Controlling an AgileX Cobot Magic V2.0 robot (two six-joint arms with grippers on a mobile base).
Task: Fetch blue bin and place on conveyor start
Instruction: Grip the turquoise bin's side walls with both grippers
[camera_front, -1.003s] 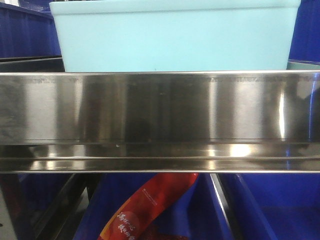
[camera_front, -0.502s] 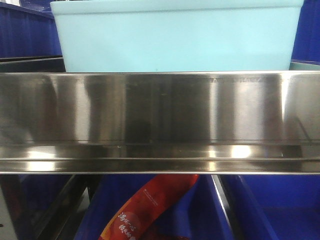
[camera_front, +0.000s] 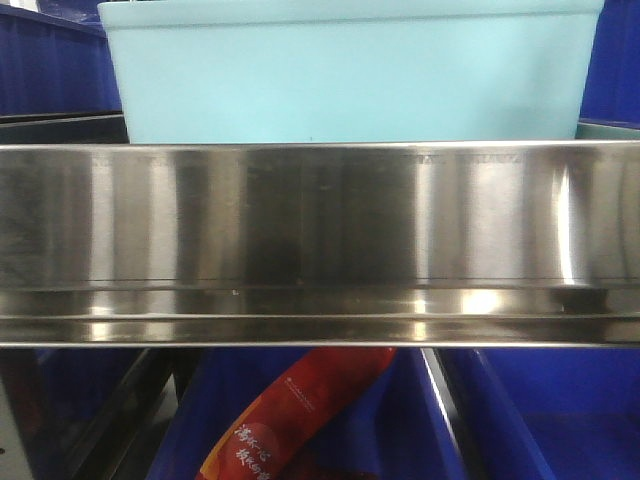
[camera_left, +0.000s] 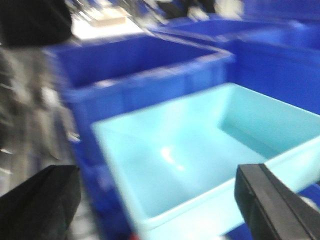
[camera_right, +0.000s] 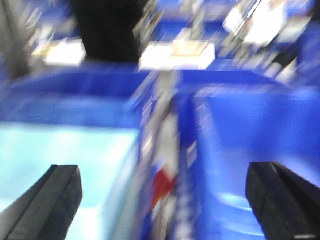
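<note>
Left wrist: blue bin (camera_left: 190, 145) pale turquoise, smooth-walled, empty; left gripper (camera_left: 157, 195), right gripper (camera_right: 162, 192) spread

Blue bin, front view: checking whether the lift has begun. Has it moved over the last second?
No, not noticeably. The blue bin still sits in the same place above the steel rail, neither raised nor shifted sideways against it.

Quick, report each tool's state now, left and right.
Left tool: open, holding nothing; blue bin not gripped.
Right tool: open, holding nothing.
</note>
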